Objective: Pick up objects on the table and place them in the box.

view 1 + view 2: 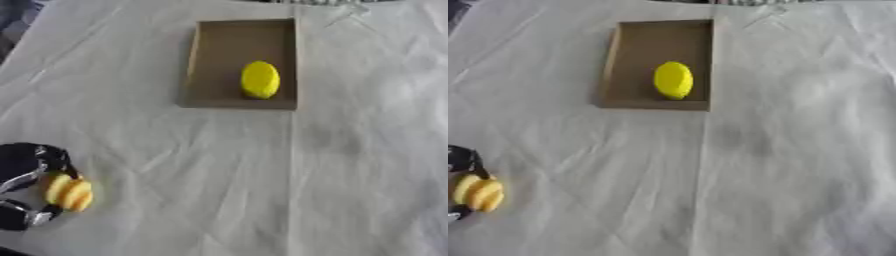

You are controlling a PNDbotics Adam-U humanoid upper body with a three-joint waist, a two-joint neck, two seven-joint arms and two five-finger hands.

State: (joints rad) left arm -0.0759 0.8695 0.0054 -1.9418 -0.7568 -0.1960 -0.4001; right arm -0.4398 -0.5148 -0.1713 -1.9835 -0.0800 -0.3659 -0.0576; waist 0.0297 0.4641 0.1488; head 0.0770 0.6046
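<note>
While the yellow lemon (260, 79) already sits inside the cardboard box (219, 55), toward its right side and near the front wall, we've got our left hand (26, 186) down at the lower left edge of the view. Its fingers (42, 216) are curled around a small yellow-orange ribbed thing (70, 193), could be a bun or a little pumpkin, we honestly can't tell. That's well apart from the box, which sits at the far middle of the tabletop (262, 175) on a creased white cloth. Our right hand doesn't show up in either view.
</note>
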